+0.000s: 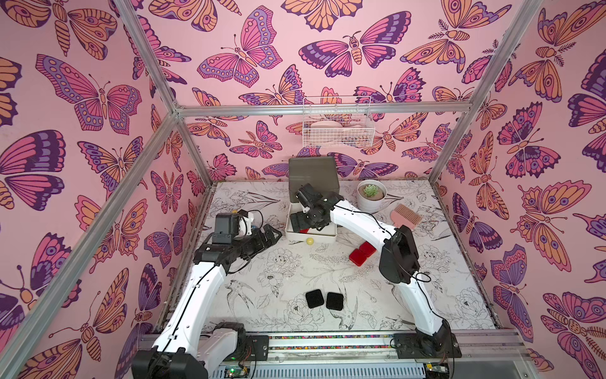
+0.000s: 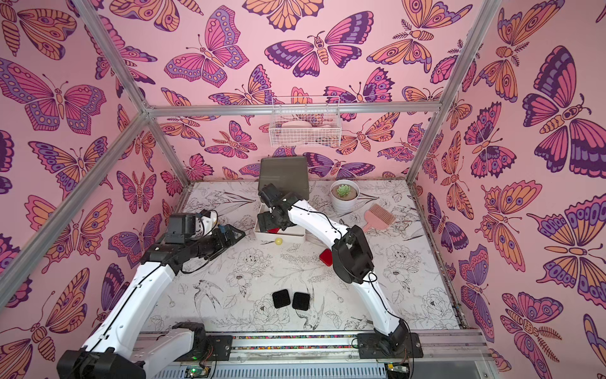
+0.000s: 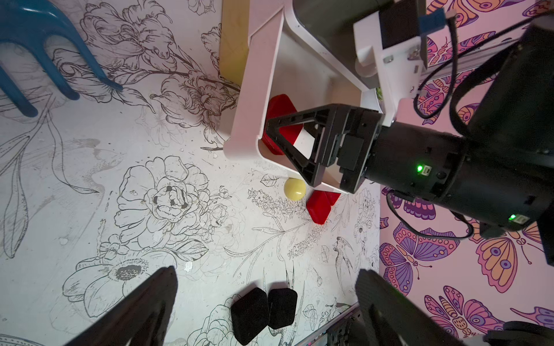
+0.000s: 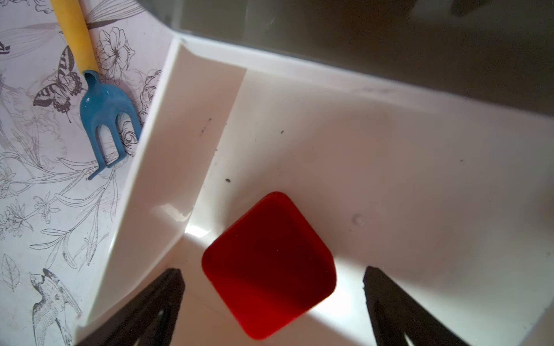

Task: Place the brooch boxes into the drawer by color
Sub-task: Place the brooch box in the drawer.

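The drawer chest (image 1: 311, 172) stands at the back, its white middle drawer (image 1: 328, 238) with the yellow knob (image 1: 309, 241) pulled out. My right gripper (image 4: 272, 271) reaches down into that drawer and is open. A red brooch box (image 4: 268, 263) lies flat on the drawer floor between its fingers, touching neither. Two more red brooch boxes (image 1: 359, 254) lie on the table right of the drawer, partly under my right arm. Two black brooch boxes (image 1: 314, 298) (image 1: 335, 301) sit side by side near the front. My left gripper (image 1: 272, 234) hovers open and empty left of the drawer.
A potted succulent (image 1: 371, 195) and a pink brush (image 1: 406, 215) stand at the back right. A white wire basket (image 1: 336, 126) hangs on the back wall. A blue fork with a yellow handle (image 4: 105, 104) lies on the table left of the drawer.
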Robot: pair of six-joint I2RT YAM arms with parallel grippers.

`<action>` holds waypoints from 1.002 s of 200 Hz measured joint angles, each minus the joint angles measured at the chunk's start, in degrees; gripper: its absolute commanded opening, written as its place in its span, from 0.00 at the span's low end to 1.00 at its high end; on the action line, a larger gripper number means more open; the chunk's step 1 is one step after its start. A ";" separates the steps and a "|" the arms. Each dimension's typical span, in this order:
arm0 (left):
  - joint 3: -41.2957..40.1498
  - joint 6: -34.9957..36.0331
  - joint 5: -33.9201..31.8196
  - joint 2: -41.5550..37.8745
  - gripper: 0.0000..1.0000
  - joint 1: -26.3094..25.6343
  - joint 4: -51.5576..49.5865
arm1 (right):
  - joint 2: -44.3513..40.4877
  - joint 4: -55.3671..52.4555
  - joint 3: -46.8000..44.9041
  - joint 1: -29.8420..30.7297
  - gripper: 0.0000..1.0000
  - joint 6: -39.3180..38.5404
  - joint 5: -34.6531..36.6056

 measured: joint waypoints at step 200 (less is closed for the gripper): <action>1.42 0.02 -2.95 0.68 1.00 -3.34 -0.83 | -50.82 6.75 -50.58 1.01 0.97 6.67 13.09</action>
